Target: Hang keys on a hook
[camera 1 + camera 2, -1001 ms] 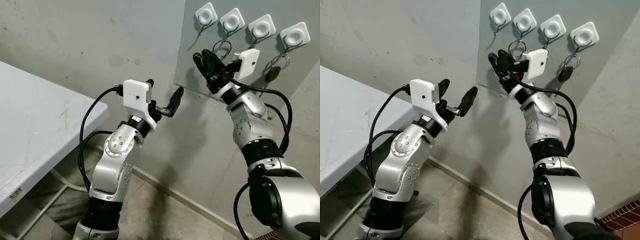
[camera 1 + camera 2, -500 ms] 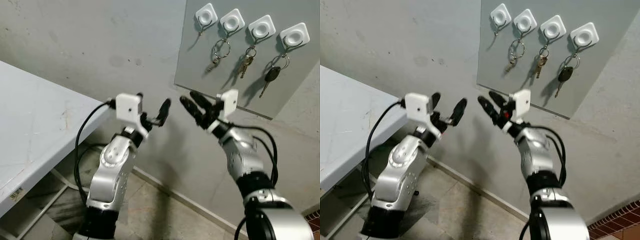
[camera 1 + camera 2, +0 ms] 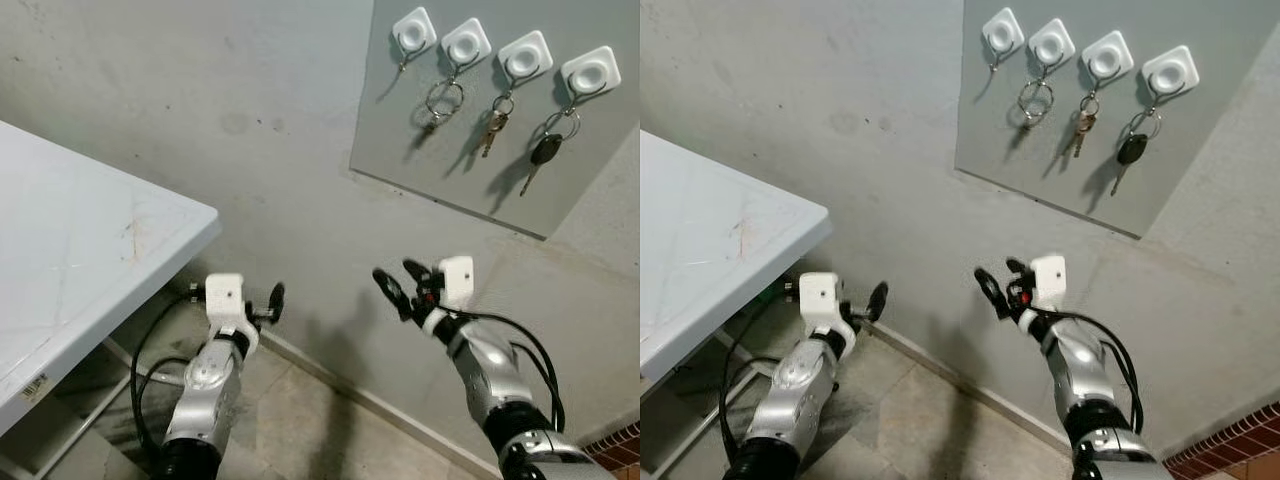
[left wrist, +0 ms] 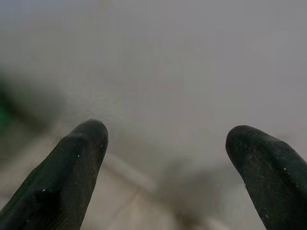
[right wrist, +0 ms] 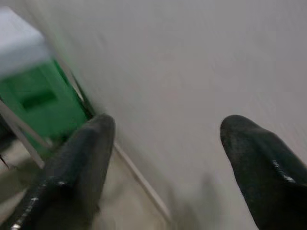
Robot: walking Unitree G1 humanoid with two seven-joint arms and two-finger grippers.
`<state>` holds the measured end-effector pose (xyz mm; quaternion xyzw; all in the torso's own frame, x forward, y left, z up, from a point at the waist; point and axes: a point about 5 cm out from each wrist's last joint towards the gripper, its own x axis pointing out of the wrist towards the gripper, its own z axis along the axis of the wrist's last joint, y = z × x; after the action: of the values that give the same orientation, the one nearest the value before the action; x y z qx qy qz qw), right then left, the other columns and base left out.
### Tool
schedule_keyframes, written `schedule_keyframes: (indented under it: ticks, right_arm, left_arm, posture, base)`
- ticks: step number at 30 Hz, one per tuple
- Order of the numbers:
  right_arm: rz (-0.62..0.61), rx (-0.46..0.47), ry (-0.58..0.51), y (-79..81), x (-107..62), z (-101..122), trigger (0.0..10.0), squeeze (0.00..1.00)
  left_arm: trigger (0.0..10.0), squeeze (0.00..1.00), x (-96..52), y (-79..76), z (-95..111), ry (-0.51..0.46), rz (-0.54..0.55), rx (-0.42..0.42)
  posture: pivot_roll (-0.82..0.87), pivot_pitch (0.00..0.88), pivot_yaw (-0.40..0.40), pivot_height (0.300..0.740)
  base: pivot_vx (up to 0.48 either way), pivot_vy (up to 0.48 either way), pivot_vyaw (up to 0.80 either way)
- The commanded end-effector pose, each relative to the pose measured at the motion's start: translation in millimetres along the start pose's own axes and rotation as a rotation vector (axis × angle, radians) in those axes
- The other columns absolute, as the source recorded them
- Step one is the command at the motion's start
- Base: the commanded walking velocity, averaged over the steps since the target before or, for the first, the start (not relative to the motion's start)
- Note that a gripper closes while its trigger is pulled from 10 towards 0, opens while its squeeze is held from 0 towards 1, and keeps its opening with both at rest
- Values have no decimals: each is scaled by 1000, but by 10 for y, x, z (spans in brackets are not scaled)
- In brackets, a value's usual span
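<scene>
Keys [image 3: 490, 128] hang on hooks [image 3: 524, 55], upper right of frame. Left gripper [image 4: 165, 139] and right gripper [image 3: 400, 285] low near wall, fingers wide apart, empty.

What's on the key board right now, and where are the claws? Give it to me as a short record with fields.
board: grey panel on the wall
hooks: four white hooks in a row
first hook: empty
second hook: key ring
third hook: brass keys
fourth hook: black car key
left claw: open, low beside the white table
right claw: open, empty, low below the board
</scene>
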<state>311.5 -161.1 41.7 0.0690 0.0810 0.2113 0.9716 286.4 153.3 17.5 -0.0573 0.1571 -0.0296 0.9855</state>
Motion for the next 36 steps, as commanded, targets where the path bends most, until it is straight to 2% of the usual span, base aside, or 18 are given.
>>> schedule_keyframes:
  ticks: [1,5,9,11,13,15,17,23,26,27,32,36]
  right_arm:
    - [-38,-23,45,-31,-49,-91,10000,1000]
    - [-112,-23,144,-81,-170,-300,10000,1000]
    - [-181,-10,266,-101,-335,-554,10000,1000]
    - [-209,-9,328,-104,-432,-678,10000,1000]
    - [-248,-10,409,-105,-570,-837,10000,1000]
    - [-258,-3,425,-102,-605,-876,10000,1000]
    - [-286,-2,492,-95,-743,-1011,10000,1000]
    - [-387,22,660,-82,-1158,-1337,10000,1000]
    - [-409,34,696,-66,-1244,-1402,10000,1000]
    - [-422,43,713,-61,-1299,-1437,10000,0]
    - [-476,86,763,-46,-1471,-1538,10000,0]
    - [-490,65,831,-14,-1533,-1598,10000,0]
  left_arm:
    - [10000,0,-11,54,-79,12,29,6]
    - [10000,0,-62,117,-287,82,62,53]
    - [10000,0,-155,163,-531,199,74,107]
    - [10000,0,-204,183,-628,245,82,94]
    - [10000,0,-284,203,-766,312,85,-17]
    - [10000,0,-307,206,-803,335,88,-6]
    - [10000,0,-363,192,-891,377,90,24]
    - [10000,0,-566,168,-1148,486,84,31]
    - [10000,0,-610,179,-1193,507,88,27]
    - [10000,0,-625,188,-1206,510,93,22]
    - [10000,0,-657,219,-1227,512,108,8]
    - [10000,0,-660,231,-1224,505,112,-2]
  posture:
    - [9,6,-42,740]
    - [7,8,-40,740]
    - [2,12,-30,740]
    - [3,13,-25,740]
    - [3,13,-16,740]
    - [1,12,-15,740]
    - [-8,9,-6,740]
    - [-22,0,17,740]
    - [-27,0,24,740]
    - [-31,0,28,740]
    - [-31,0,28,740]
    - [-30,0,21,740]
  base:
    - [0,0,0]
    - [0,0,0]
    - [0,0,0]
    - [0,0,0]
    - [0,0,0]
    - [0,0,0]
    - [0,0,0]
    - [0,0,0]
    - [0,0,0]
    - [0,0,0]
    - [0,0,0]
    - [0,0,0]
